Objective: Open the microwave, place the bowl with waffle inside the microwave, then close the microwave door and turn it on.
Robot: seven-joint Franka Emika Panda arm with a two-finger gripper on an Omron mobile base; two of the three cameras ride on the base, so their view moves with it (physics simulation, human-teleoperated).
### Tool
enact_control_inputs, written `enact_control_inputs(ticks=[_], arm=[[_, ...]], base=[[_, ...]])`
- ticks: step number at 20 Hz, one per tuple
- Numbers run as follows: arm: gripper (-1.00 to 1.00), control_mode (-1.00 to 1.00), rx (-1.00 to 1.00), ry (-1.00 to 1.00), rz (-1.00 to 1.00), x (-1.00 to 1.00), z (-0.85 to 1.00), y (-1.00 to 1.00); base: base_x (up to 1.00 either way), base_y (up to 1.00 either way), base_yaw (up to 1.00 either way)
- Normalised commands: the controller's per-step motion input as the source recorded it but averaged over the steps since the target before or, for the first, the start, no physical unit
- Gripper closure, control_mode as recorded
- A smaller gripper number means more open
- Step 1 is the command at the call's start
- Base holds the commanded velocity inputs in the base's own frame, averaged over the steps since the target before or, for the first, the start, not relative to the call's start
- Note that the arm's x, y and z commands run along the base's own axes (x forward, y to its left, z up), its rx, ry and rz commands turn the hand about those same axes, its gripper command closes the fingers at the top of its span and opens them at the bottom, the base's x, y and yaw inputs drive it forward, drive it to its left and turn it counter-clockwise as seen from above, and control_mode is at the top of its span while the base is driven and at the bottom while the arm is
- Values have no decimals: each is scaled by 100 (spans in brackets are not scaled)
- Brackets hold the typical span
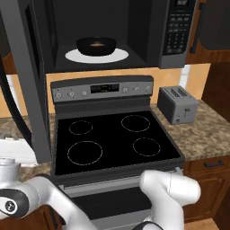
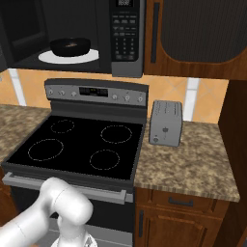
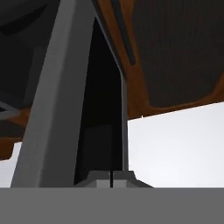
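The end effector point(image 3: 111, 178) is seen pressed fully together in the hand view, its two tips meeting along a thin seam, and nothing is held between them. Directly ahead of the tips, the grey-framed microwave door point(image 3: 65, 100) is seen swung open, its dark glass rising beyond; whether the tips touch it cannot be told. To the right of the tips, pale open space is left clear. Up inside the microwave point(image 1: 177, 31), the black bowl point(image 1: 96, 46) is seen resting on the white turntable plate point(image 1: 117, 56), with the golden waffle point(image 1: 96, 44) lying in it. Below, the stove point(image 1: 112, 134) and a toaster point(image 1: 177, 104) on the countertop point(image 2: 193, 164) are noted.
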Motion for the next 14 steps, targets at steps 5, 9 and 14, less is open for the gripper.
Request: enact_control_inputs(ticks=[5, 9, 14], arm=[[100, -100, 6, 21, 0, 0, 41, -47], [100, -100, 13, 22, 0, -4, 41, -95], [100, -100, 17, 20, 0, -4, 53, -100]], base=[[0, 0, 0], [0, 0, 0], [0, 0, 0]])
